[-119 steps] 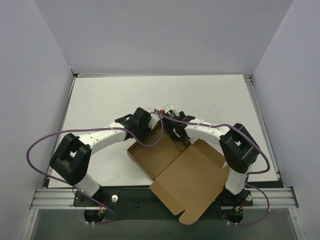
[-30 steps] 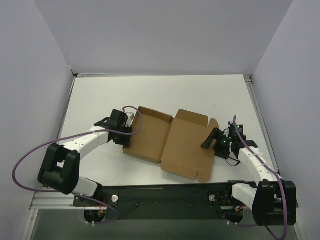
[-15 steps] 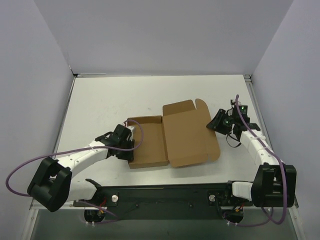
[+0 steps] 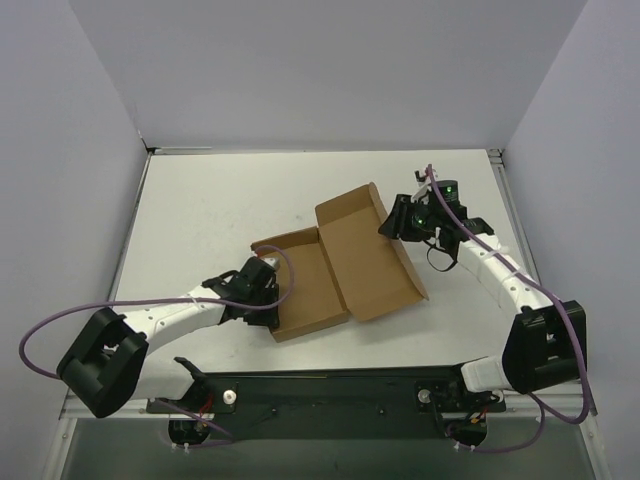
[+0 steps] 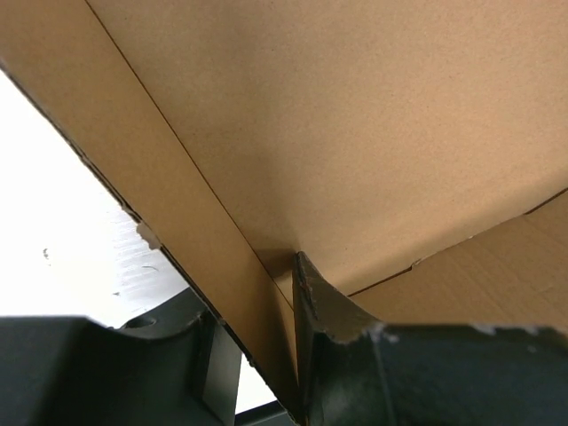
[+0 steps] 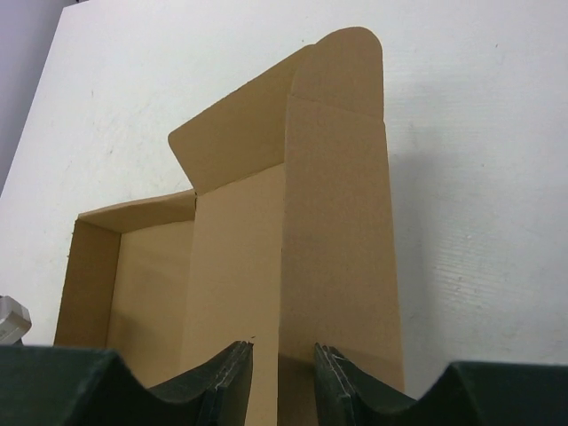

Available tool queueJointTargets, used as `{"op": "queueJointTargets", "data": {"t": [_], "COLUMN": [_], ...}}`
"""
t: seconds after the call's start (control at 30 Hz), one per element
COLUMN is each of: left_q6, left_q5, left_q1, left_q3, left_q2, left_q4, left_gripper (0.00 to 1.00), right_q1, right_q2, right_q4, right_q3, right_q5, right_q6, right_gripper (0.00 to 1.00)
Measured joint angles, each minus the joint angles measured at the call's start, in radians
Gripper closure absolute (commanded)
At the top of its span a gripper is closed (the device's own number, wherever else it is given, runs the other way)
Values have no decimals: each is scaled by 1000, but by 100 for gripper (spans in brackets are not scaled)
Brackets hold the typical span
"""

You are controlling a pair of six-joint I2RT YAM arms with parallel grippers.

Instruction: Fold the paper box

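paper box (image 4: 362, 255): 1, plain brown corrugated, tray half formed, lid panel tilting up, sitting mid-tabletop (image 4: 220, 200) | hands: 2 | left hand (image 4: 262, 292) pinching tray wall at 8 o'clock | right hand (image 4: 396, 222) part open around lid flap at 2 o'clock

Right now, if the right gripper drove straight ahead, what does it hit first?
The box: the right gripper straddles its raised lid edge, so going on likely just shoves the lid toward the tray. Nothing nearer shows.

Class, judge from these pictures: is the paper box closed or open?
Open. On the paper box, the lid stands raised and tilted, the tray's inside showing; the right claw is still open around the lid's edge.
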Motion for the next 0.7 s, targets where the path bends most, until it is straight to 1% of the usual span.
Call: {"op": "queueJointTargets", "data": {"t": [0.13, 0.4, 0.57, 0.7], "left_q6": [-22, -53, -71, -85], "left_q5": [-1, -13, -20, -21], "left_q1": [-14, -40, -50, -67], "left_q3": [0, -2, -2, -1], "left_q2": [5, 13, 19, 39], "left_q4": [19, 52, 69, 124], "left_gripper": [66, 66, 65, 64], "right_q1": [13, 56, 131, 233], "right_q2": [-24, -91, -123, -148], "right_q4": [-32, -65, -65, -65], "right_q3": [27, 59, 86, 102], "right_q5": [30, 35, 43, 37], "right_q6": [-19, -26, -18, 7], "right_gripper": [67, 71, 71, 71]}}
